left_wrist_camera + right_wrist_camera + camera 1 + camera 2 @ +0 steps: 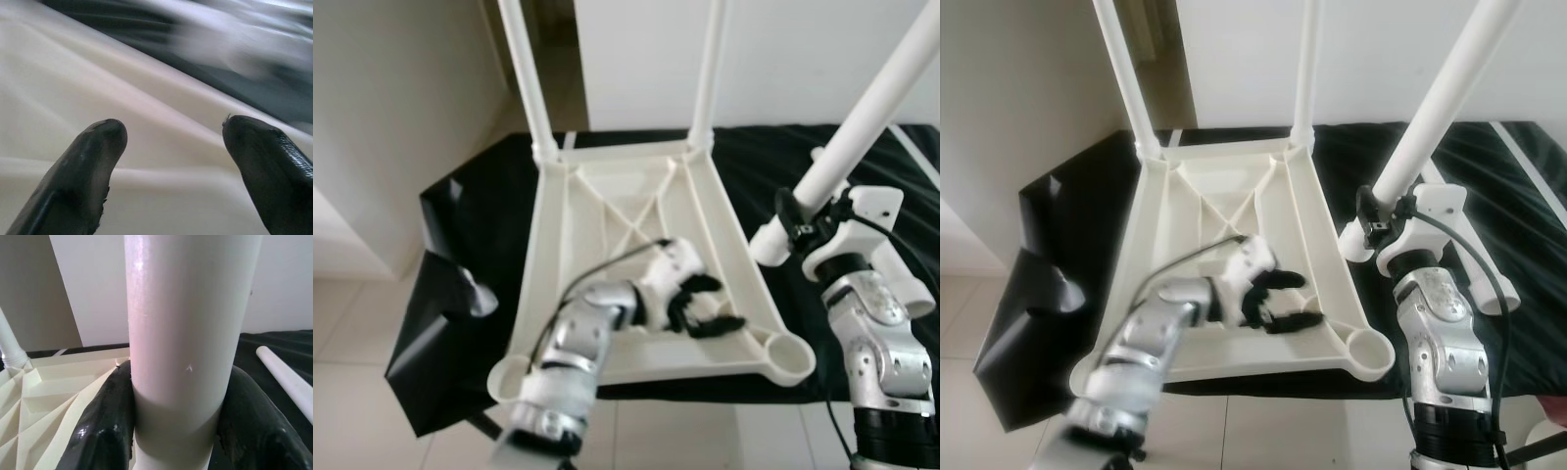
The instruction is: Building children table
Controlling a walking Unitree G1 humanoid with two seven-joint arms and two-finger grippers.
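A cream plastic table top lies upside down on a black cloth, with two white legs standing in its far corner sockets. An empty round socket sits at the near right corner. My left gripper moves open above the underside near that socket, its fingertips apart over the cream plastic. My right gripper is shut on a third white leg, held tilted up to the right of the table top; its fingers clamp the tube.
The black cloth covers a low surface and hangs off at the left. A loose white tube lies on the cloth at the right. White tiled floor is in front, and a pale wall stands behind.
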